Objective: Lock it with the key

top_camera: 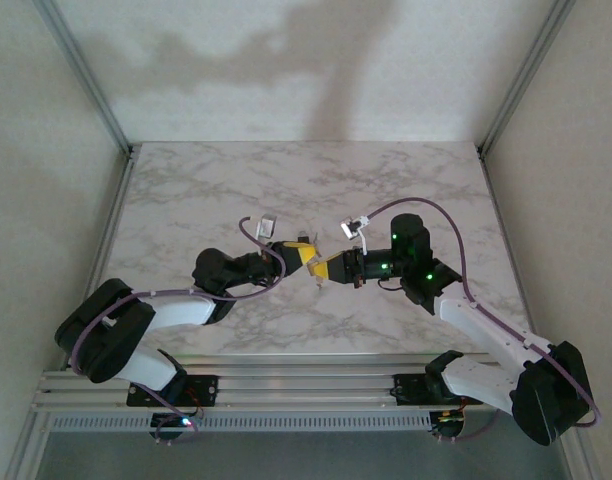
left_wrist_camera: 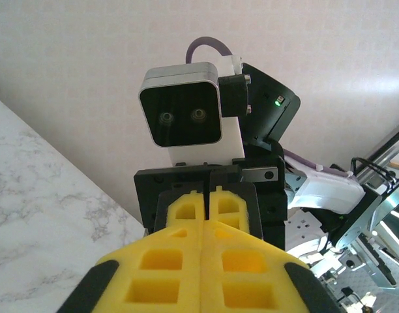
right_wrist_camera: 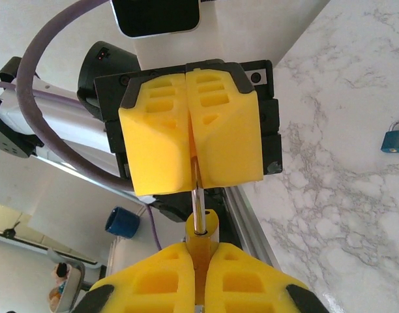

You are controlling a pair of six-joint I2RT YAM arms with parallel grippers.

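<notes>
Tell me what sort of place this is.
Probably a robotics lab test cell: a marble-patterned tabletop boxed in by white panels on aluminium posts, with left arm and right arm bolted to a rail at its near edge.

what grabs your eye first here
The left pincer and right pincer, both shut, meet tip to tip over the middle of the marble table, a thin metal shaft running from one into a small yellow piece in the other. A blue padlock lies apart on the marble.
</notes>
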